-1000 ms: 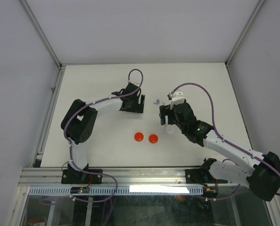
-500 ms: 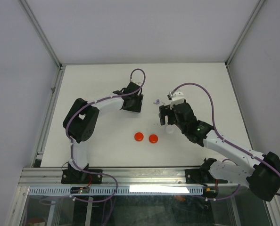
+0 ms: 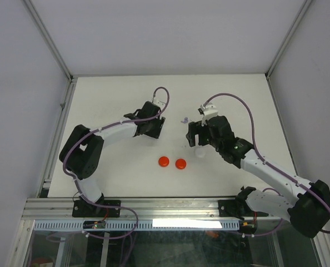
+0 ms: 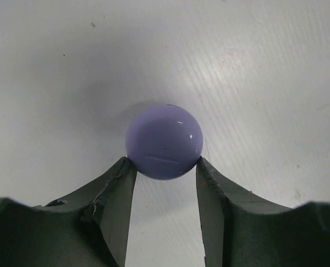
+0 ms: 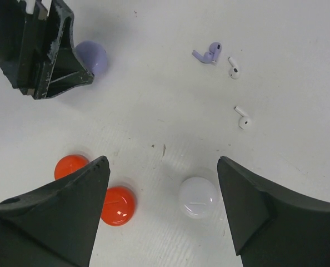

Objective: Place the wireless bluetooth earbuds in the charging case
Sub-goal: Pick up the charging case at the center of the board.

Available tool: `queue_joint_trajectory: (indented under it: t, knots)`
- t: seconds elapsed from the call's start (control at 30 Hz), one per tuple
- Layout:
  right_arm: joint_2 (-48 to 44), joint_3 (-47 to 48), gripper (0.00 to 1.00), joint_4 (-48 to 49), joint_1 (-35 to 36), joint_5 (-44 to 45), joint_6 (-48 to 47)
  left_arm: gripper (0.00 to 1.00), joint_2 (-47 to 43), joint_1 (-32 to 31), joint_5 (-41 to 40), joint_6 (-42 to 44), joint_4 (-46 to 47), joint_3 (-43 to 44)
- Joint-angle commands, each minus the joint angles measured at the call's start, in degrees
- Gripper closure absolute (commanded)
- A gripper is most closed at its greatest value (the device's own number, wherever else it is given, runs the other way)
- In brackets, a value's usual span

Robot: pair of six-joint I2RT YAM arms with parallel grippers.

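Securing a case seems the step in hand: the left gripper [image 4: 165,162] sets its jaws against both sides of the lilac charging case [image 4: 164,139], centre of the left wrist view. The right gripper [image 5: 162,162] hangs wide and empty; lilac earbuds [image 5: 208,54] and white earbuds [image 5: 233,68] lie loose at its view's upper right, where it likely must reach next
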Motion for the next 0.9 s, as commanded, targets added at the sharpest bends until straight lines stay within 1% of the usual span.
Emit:
queue_joint_trajectory:
  t: [0.0,0.2,0.3,0.4,0.53,0.63,0.67,0.7,0.8,0.87]
  knots:
    - [0.7,5.3,0.18,-0.4,-2.9,-10.7,1.3,0.61,-9.8,-1.5,3.8,8.8,5.1,-3.6]
    - [4.4,8.9,0.19,-2.2,-7.0,-20.6,2.7,0.6,-16.4,-2.8,7.6,16.3,6.6,-7.9]
    - [7.2,10.2,0.19,-1.7,-9.0,-27.3,3.8,0.59,-19.7,-4.2,8.5,20.8,8.3,-10.6]
    - [10.8,12.1,0.2,-1.0,-9.8,-31.8,4.1,0.58,-23.1,-5.9,9.4,25.4,10.8,-13.4]
    - [15.5,15.3,0.22,-0.9,-9.9,-37.0,3.7,0.58,-26.2,-7.7,11.8,28.9,12.3,-15.1]
    - [19.0,17.4,0.23,-0.9,-10.0,-39.1,3.7,0.57,-27.8,-9.0,12.7,31.1,14.3,-16.4]
    - [20.2,18.0,0.24,-1.4,-10.0,-38.6,3.5,0.57,-28.0,-9.1,12.6,31.4,14.9,-16.9]
    - [21.3,18.9,0.24,-2.8,-10.1,-37.7,2.9,0.56,-27.8,-9.1,11.5,29.7,15.2,-17.0]
    - [22.2,19.0,0.24,-4.4,-10.3,-34.3,1.4,0.54,-26.0,-9.1,8.8,21.6,13.9,-15.9]
    - [21.8,17.3,0.24,-3.8,-10.4,-31.7,1.6,0.5,-24.8,-9.1,7.7,16.3,13.9,-16.4]
